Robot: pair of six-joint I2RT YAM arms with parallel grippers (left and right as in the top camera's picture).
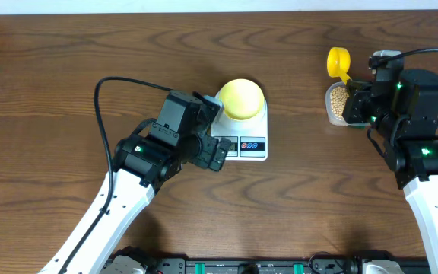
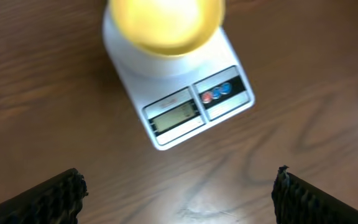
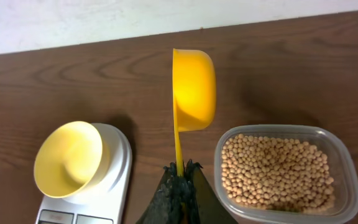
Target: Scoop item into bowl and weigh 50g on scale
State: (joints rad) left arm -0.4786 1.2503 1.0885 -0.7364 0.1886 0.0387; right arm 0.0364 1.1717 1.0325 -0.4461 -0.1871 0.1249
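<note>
Beans (image 3: 278, 171) in clear tub (image 3: 347, 180); bowl (image 3: 67, 158) atop scale (image 3: 118, 163)

Cannot read the display on the scale (image 2: 160, 84) from the left wrist (digits too faint). Loses the blurred bowl (image 2: 163, 25) past the top edge there. From the right wrist, crops the tub (image 3: 347, 180) at the bottom and buries the handle end of the scoop (image 3: 193, 87) inside the right gripper (image 3: 180, 183).
</note>
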